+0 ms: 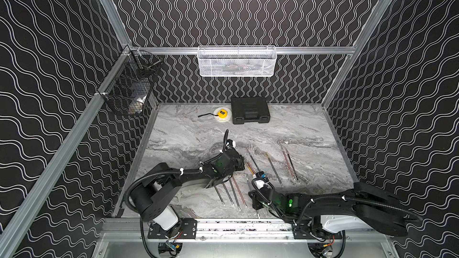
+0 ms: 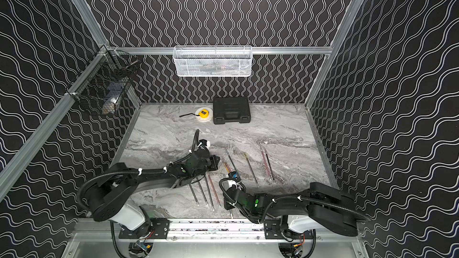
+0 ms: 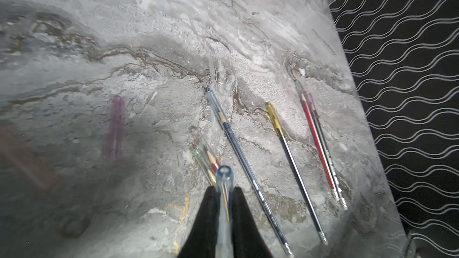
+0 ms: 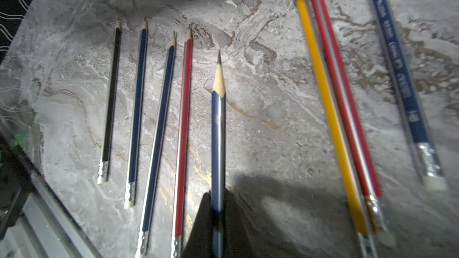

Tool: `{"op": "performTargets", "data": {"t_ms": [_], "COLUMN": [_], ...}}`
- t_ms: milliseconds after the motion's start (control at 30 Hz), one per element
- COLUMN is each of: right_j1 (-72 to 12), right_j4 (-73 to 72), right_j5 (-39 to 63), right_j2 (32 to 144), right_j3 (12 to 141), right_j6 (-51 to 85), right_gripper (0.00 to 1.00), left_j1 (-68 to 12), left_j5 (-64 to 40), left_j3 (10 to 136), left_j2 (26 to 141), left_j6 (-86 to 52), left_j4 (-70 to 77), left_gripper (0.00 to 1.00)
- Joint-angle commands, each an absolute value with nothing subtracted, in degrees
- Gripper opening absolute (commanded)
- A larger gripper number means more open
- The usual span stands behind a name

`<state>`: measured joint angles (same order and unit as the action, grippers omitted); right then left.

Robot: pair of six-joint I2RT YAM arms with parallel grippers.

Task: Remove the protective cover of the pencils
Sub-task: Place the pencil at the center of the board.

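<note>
The left gripper (image 3: 224,191) has its jaws clenched on a bluish protective cover (image 3: 224,177) above the bench (image 3: 149,45). The tube's near end is cut off by the frame edge, and whether anything sits inside it is hard to make out. The right gripper (image 4: 218,196) has its jaws clamped on a blue pencil (image 4: 218,125). Its tip is bare and its eraser end is hidden. Beside it, four uncovered pencils (image 4: 159,130) lie in a row. Farther along lie capped pencils (image 3: 291,162). A purple cover (image 3: 115,125) lies loose and blurred. In a top view, the left arm (image 1: 193,174) and right arm (image 1: 323,201) hide their own jaws.
</note>
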<state>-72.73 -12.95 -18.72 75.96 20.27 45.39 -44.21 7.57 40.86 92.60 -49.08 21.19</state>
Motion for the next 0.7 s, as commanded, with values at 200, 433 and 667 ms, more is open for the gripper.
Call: {"op": "performTargets", "data": {"t_ms": [200,433,667], "right_j1": [-72.8,-72.8,-72.8], "right_j4": [-14.5,-14.5,-14.0], "right_j5": [-17.4,-17.6,-18.2], "right_j2": [81.8,82.3,83.7], "right_j3": [22.8,22.9,23.4], "right_j6": [46.8,47.4,48.0], "right_gripper": [0.00,0.01,0.05], "left_j1": [-44.1,-44.2,-44.1], "left_j5": [9.7,11.7,13.5], "left_j3": [45.7,48.3,49.4], "left_j2": [99.6,102.2,102.9], "left_j6": [-46.5,-45.0,-44.3], "left_j4": [17.3,13.1,11.0], "left_gripper": [0.03,0.03,0.04]}}
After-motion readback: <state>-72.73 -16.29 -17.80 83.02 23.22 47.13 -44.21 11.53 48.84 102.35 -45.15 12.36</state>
